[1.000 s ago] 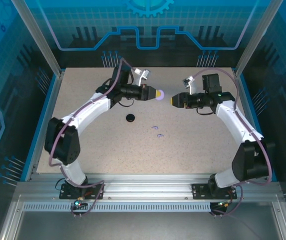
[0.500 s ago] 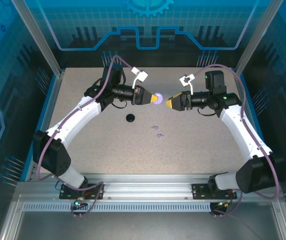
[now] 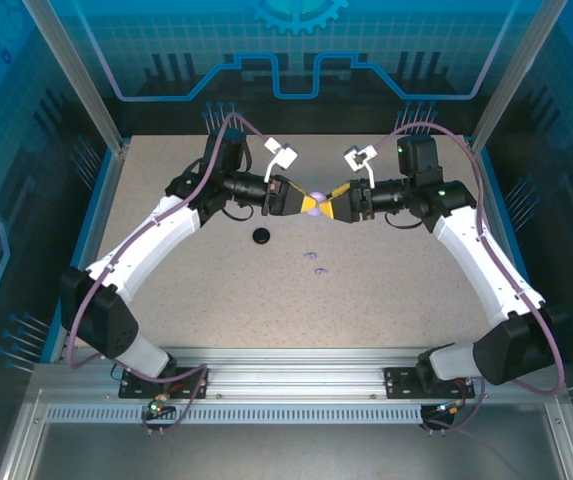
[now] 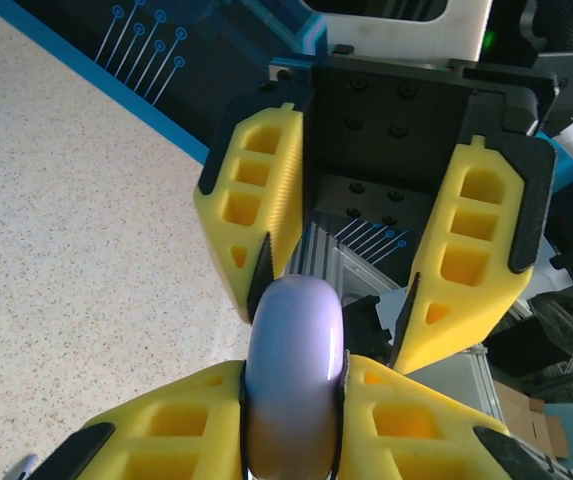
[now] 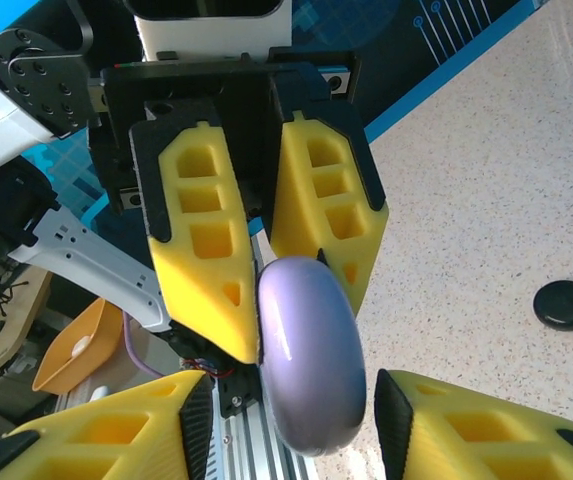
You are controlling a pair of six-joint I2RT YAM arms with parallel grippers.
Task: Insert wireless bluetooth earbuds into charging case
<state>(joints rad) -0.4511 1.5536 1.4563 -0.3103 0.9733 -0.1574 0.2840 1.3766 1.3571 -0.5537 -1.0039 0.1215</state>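
1. The left gripper [image 4: 294, 378] pinches the lavender case [image 4: 294, 335] by its flat faces and holds it level above the table [image 3: 396, 290]. This leaves the rim free all round, probably so that the other arm can get at it.
2. The right gripper [image 5: 294, 392] faces it head-on, coming in from 3 o'clock in the top view. Its jaws are spread and straddle the free end of the case, parallel to the left gripper's hold. In its own wrist view one pad sits just beside the case and the other stands clear, so it is not clamped.
3. This looks like a handover or a two-handed opening. One arm steadies the case while the other takes the far edge, perhaps to lift the lid. I cannot see a seam or hinge, so I cannot tell whether the case is open.
4. Two lavender earbuds [image 3: 320, 271] lie loose on the table at about 6 o'clock from the held case, close together and apart from it. None is in a case yet.
5. The black case [image 3: 262, 236] lies flat on the table at about 8 o'clock from the held case, with no gripper on it. I cannot make out any black earbuds.
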